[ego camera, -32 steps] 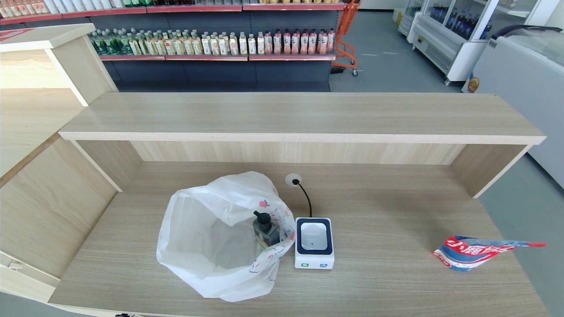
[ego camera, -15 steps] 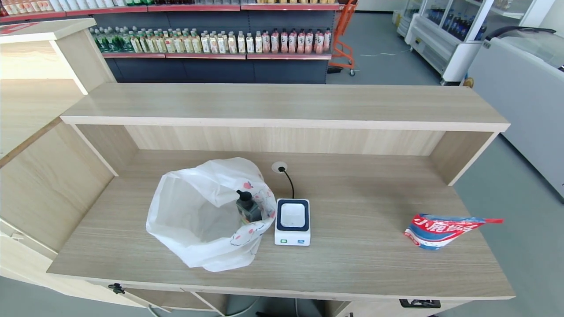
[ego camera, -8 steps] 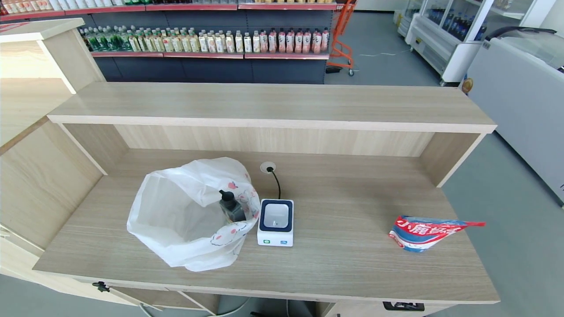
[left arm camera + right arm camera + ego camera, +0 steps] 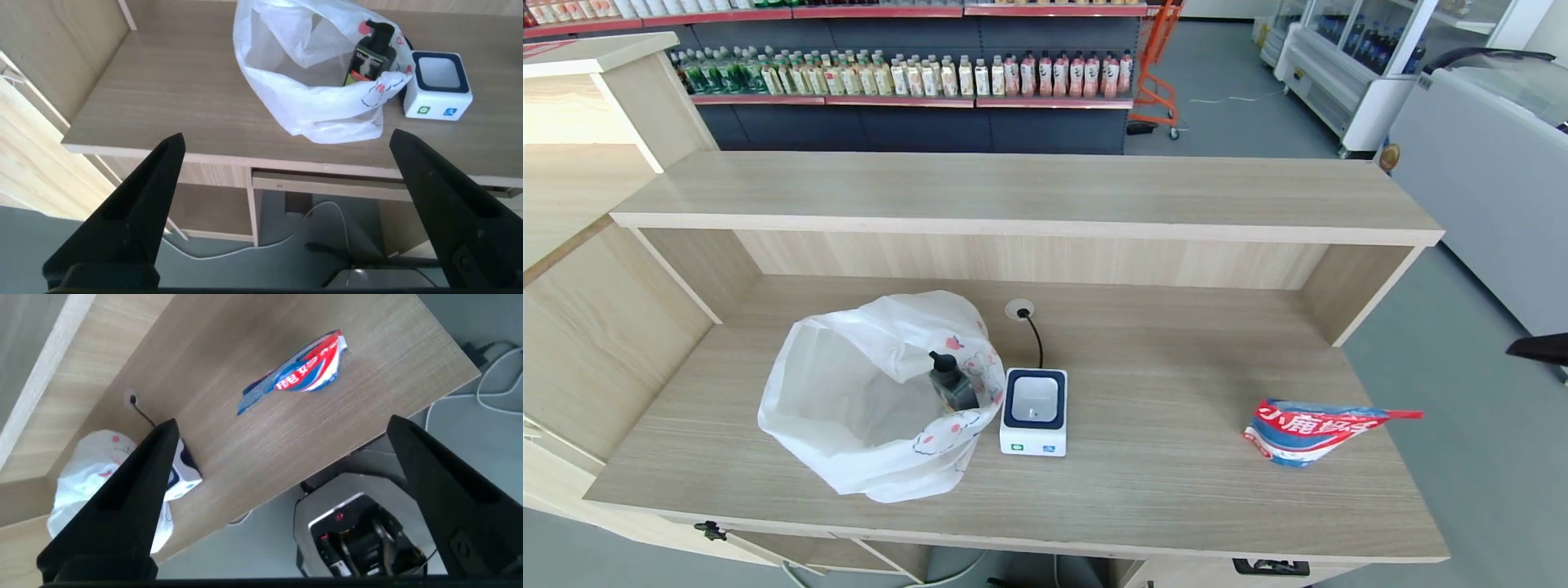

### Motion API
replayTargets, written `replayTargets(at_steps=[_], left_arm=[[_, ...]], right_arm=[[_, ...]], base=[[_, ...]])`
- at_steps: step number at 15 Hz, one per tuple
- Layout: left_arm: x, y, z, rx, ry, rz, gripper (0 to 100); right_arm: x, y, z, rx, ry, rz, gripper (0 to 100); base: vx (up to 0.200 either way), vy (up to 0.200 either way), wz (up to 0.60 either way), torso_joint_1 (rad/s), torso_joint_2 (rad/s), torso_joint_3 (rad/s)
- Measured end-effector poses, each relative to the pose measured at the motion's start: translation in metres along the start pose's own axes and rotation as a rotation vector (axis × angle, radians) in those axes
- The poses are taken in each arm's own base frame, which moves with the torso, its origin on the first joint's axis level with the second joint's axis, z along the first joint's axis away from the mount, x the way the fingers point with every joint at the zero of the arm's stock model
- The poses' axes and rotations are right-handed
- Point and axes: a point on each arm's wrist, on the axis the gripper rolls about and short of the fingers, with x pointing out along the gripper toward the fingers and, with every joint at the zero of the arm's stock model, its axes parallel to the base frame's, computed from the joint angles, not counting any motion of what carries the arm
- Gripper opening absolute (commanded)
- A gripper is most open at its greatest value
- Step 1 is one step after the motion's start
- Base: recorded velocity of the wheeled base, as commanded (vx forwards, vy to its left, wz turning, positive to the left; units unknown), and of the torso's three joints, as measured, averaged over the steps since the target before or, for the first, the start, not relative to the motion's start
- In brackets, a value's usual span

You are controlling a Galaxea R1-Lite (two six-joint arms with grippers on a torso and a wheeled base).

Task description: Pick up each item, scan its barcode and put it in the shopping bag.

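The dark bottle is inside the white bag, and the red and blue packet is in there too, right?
Not quite. The dark bottle is inside the shopping bag, but the red and blue packet is not in there. It lies out on the counter, on the far side of the scanner from the bag. The head view shows it.

The wooden counter (image 4: pixel 1176 498) bears a white shopping bag (image 4: pixel 849 433), a scanner (image 4: pixel 1034 412) just beside it (cable (image 4: pixel 1036 341) trailing back), and a red-blue pouch (image 4: pixel 1311 426) well apart
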Motion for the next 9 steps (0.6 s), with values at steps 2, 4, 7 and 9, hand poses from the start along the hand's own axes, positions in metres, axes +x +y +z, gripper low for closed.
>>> replayTargets(at_steps=[2, 4, 7, 9], left_arm=[[0.0, 0.0, 0.0, 0.0, 0.0, 0.0, 100], [0.0, 0.0, 0.0, 0.0, 0.0, 0.0, 100], [0.0, 0.0, 0.0, 0.0, 0.0, 0.0, 100], [0.0, 0.0, 0.0, 0.0, 0.0, 0.0, 100]], right_arm=[[0.048, 0.011, 0.005, 0.118, 0.022, -0.068, 100], [0.084, 0.009, -0.004, 0.131, 0.076, -0.126, 100], [0.119, 0.004, -0.015, 0.121, 0.14, -0.201, 100], [0.142, 0.005, -0.02, 0.114, 0.153, -0.202, 100]], base=[[0.0, 0.0, 0.0, 0.0, 0.0, 0.0], [0.0, 0.0, 0.0, 0.0, 0.0, 0.0], [0.0, 0.0, 0.0, 0.0, 0.0, 0.0], [0.0, 0.0, 0.0, 0.0, 0.0, 0.0]])
